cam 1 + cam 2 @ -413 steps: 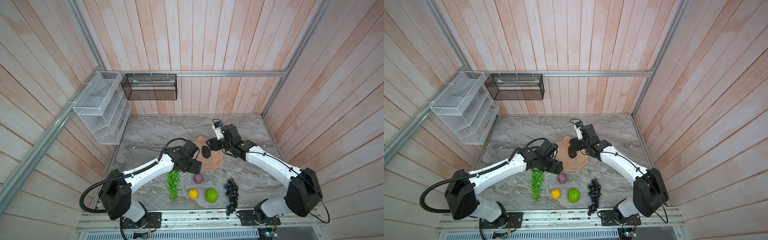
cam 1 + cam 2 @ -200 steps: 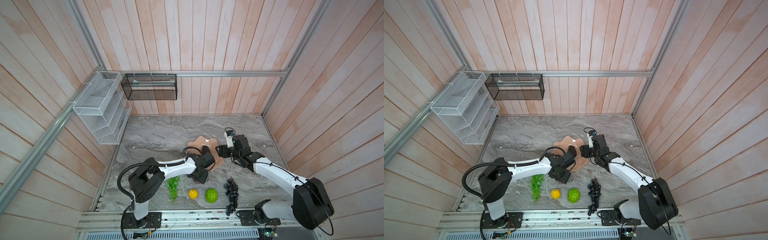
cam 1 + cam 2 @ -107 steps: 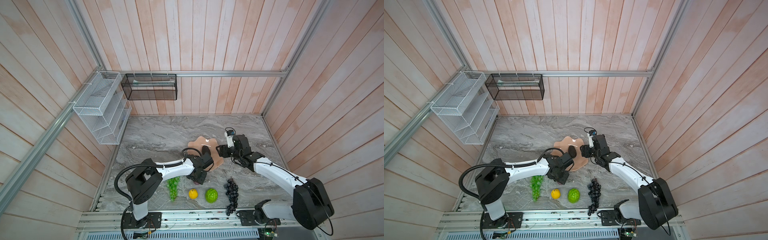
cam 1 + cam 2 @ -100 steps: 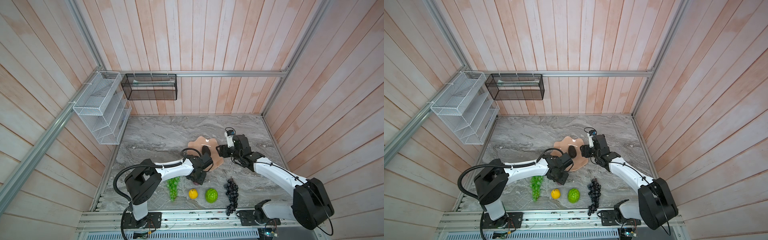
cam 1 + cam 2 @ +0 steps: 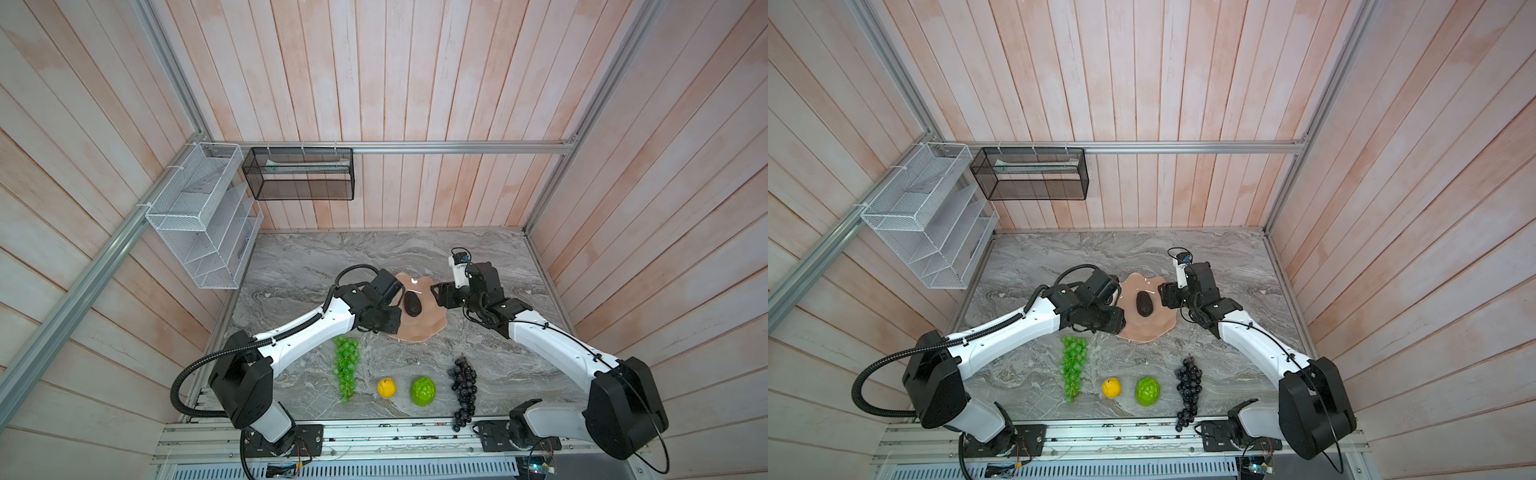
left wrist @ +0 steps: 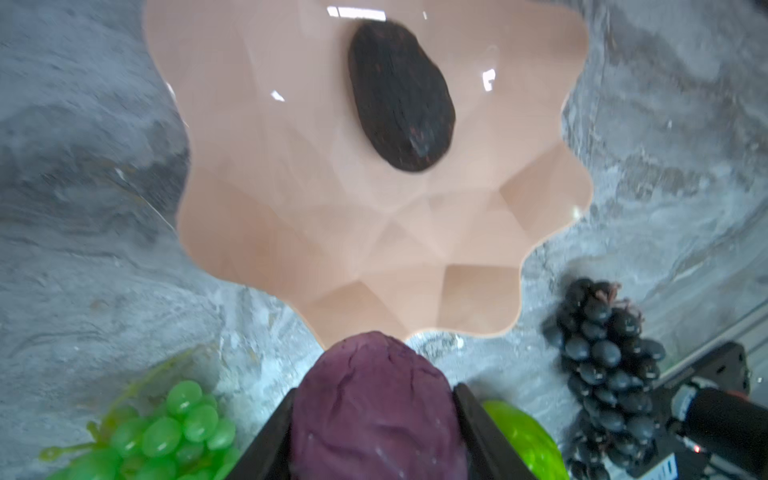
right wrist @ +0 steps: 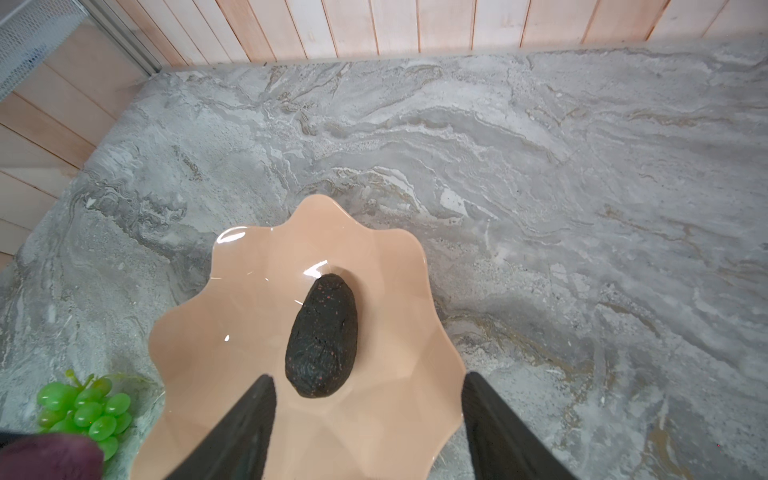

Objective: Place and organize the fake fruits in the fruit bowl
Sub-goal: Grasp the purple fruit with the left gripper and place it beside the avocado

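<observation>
While the left gripper [image 6: 374,392] has its dark fingers [image 6: 266,440] clamped on either side of the purple bumpy fruit [image 6: 374,419], that fruit sits just at the near rim of the fruit bowl [image 6: 332,232] in the left wrist view. It hangs above the bench, and in both top views the arm's wrist hides it. The peach-pink bowl stands near the middle of the grey marbled bench. One piece lies inside it: the blackish avocado [image 5: 412,302], on its side, toward the far half of the dish. The right gripper [image 7: 368,376] hovers at the bowl's right edge with its fingers [image 7: 245,424] spread wide apart and nothing between them; the avocado lies just ahead of the tips. Four pieces lie on the bench in a row along its near edge, each apart from the next. The green grape bunch [image 5: 345,368] is on the left, closest to the left arm. Then come the small yellow lemon [image 5: 386,387], the bumpy lime-green fruit [image 5: 423,390] and the dark grape bunch [image 5: 463,386], its tip at the bench's front edge.
</observation>
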Motion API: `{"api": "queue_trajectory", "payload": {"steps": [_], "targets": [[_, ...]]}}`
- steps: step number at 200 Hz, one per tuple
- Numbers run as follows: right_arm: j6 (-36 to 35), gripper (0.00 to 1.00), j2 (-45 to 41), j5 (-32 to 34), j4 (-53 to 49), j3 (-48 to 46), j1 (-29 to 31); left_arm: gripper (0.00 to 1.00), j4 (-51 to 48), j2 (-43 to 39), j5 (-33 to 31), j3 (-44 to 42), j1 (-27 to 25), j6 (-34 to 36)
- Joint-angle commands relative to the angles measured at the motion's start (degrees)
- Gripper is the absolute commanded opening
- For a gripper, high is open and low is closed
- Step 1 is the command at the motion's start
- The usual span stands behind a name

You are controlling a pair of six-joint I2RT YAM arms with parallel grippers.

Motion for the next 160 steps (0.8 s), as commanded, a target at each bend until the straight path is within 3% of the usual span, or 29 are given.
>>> {"api": "queue_trajectory", "payload": {"steps": [1, 33, 98, 160], "targets": [[-0.72, 0.69, 0.36, -0.58, -1.07, 1.26, -0.2, 0.34, 5.34, 4.49, -1.54, 3.29, 1.66, 1.98], [-1.14, 0.69, 0.78, -0.13, -1.77, 2.52, -0.25, 0.33, 8.49, 11.73, -5.9, 7.72, 2.96, 4.1], [-1.32, 0.69, 1.66, -1.01, -1.76, 2.35, -0.25, 0.33, 16.12, 21.72, -7.7, 10.33, 3.95, 3.36], [-2.24, 0.69, 1.76, -0.78, -2.64, 2.06, -0.25, 0.47, 17.69, 25.49, -6.39, 11.98, 4.04, 1.42]]}}
